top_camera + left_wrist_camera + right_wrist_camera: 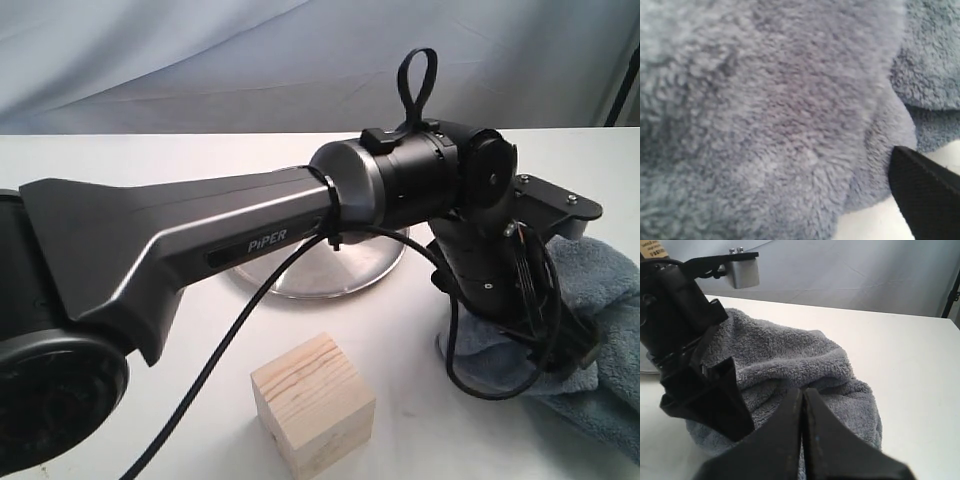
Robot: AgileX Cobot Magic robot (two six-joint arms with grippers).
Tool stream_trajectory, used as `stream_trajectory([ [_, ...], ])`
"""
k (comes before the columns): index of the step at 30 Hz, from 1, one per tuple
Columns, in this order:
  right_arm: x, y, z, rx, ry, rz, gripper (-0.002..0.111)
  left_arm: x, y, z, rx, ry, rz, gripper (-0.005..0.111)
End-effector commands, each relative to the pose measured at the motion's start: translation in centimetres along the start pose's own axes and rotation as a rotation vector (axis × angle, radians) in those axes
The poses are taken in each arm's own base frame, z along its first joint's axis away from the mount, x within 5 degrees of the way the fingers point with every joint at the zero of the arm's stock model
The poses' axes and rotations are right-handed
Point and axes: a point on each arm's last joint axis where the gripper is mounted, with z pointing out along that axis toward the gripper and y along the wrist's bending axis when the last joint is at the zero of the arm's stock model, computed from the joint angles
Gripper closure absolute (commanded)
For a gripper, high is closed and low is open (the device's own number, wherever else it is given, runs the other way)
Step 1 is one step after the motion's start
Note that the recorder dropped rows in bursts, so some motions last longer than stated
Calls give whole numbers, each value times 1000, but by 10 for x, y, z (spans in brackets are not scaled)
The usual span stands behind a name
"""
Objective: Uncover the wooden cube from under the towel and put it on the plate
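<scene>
Exterior: leave the towel [600, 290] at right, clear of the wooden cube [312, 405], bare at bottom centre, well left of the left gripper [540, 345]; plate [340, 275] behind, mid-frame. Left wrist: fleece everywhere, grip impossible to tell. Right wrist: right gripper [804, 405] pressed closed, empty, bottom centre, near towel.
</scene>
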Motion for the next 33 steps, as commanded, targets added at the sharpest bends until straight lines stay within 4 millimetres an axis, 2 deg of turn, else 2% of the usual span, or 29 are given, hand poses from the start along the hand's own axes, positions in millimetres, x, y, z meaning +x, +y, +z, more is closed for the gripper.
stream_trajectory([
  [1,2,0,0,-1,8,9,105,4,-2,0,-5,53,52,15],
  [4,2,0,0,-1,8,9,105,10,2,-1,-49,121,87,15],
  [7,2,0,0,-1,8,9,105,26,12,-5,-139,308,154,15],
  [16,2,0,0,-1,8,9,105,23,12,-8,-150,296,145,16],
  [21,2,0,0,-1,8,9,105,13,8,-39,-216,227,121,16],
  [23,2,0,0,-1,8,9,105,11,8,-52,-264,185,-17,19],
  [25,2,0,0,-1,8,9,105,9,4,-61,-262,149,-136,30],
  [27,2,0,0,-1,8,9,105,7,2,-70,-264,124,-180,45],
  [33,2,0,0,-1,8,9,105,3,0,-96,-315,68,-150,97],
])
